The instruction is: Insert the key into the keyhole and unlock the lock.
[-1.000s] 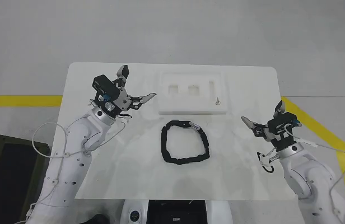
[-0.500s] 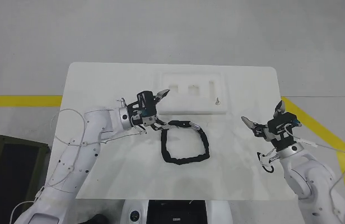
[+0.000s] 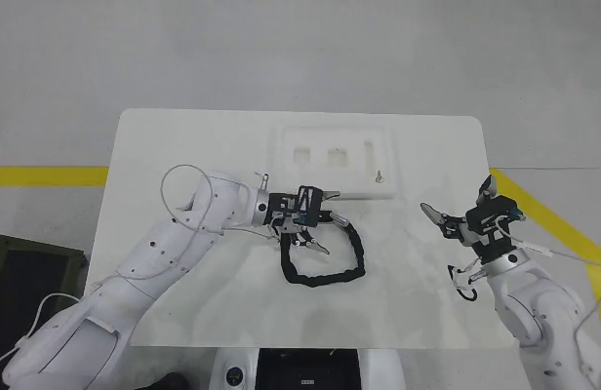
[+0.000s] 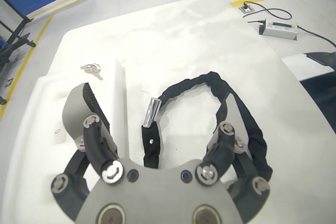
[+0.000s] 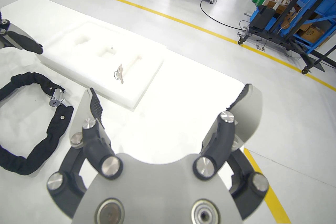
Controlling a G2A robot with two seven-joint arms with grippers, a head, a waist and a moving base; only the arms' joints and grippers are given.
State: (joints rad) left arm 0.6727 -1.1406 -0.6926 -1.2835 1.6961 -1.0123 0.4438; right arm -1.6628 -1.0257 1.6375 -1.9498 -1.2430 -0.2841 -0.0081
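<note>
A black fabric-sleeved chain lock (image 3: 325, 263) lies looped at the table's middle, its silver lock cylinder (image 4: 151, 109) (image 5: 56, 98) at the loop's far side. My left gripper (image 3: 318, 222) (image 4: 155, 101) hovers open just over that cylinder, one finger (image 4: 86, 101) above the foam tray and the other finger (image 4: 228, 107) over the chain. The small key (image 3: 379, 176) (image 4: 92, 70) (image 5: 119, 72) on its ring rests on the white foam tray (image 3: 335, 190). My right gripper (image 3: 457, 207) (image 5: 170, 101) stands open at the table's right edge, nothing between its fingers.
The foam tray (image 5: 86, 33) has two square recesses and a narrow slot, and sits at the table's far middle. Bare white table (image 3: 183, 292) lies to the left and in front of the chain. A black hook-shaped thing (image 3: 463, 285) hangs by the right arm.
My left arm has swung from the table's far left to the middle, and its open gripper now hangs over the lock cylinder. The right arm has kept still.
</note>
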